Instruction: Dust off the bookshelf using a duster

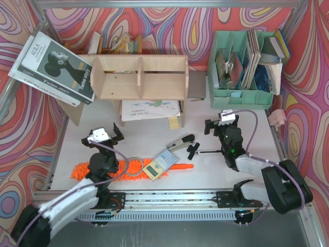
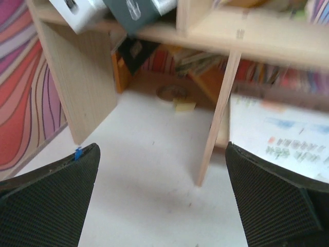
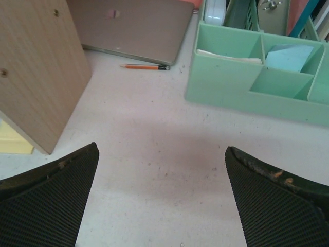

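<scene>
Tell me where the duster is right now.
In the top view, the duster lies flat on the table at near left, passing under the left arm, with the calculator resting across its handle end.

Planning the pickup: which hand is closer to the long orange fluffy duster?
The left hand: the long orange fluffy duster lies close behind it, while the right hand is farther off, toward the mint-green plastic organizer.

Top view: I look down from above the near edge. Left wrist: low, close, facing the bookshelf point(image 2: 77, 87). Right wrist: low; shares its right panel.
</scene>
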You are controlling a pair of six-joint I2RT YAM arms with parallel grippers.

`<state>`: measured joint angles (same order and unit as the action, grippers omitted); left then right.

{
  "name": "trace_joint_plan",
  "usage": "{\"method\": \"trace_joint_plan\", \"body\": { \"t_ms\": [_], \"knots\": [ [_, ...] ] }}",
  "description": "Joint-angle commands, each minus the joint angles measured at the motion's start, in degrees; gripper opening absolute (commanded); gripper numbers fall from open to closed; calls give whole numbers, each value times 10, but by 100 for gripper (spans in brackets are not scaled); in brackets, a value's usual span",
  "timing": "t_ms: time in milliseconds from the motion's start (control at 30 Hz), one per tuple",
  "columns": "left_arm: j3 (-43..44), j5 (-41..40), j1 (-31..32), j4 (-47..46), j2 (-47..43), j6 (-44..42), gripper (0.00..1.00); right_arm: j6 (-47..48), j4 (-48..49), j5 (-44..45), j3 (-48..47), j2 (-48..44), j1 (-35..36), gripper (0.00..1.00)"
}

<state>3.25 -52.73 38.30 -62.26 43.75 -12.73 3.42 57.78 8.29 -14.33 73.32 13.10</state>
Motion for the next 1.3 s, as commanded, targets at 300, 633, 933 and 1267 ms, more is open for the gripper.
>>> {"method": "trace_joint_plan", "body": {
  "t_ms": [300,633,933,1267],
  "knots": [
    [144,20,15,733,-416,250,98,-259,-422,-13,-124,-214,7,99],
    [293,80,15,809,-170,426,99,-322,-537,-39,-171,-223,7,99],
    [423,53,15,1011,-71,530,99,-363,-610,-67,-208,-220,76,99],
    [369,107,15,1083,-236,586,98,-620,-807,190,-311,-154,377,99]
  ]
}}
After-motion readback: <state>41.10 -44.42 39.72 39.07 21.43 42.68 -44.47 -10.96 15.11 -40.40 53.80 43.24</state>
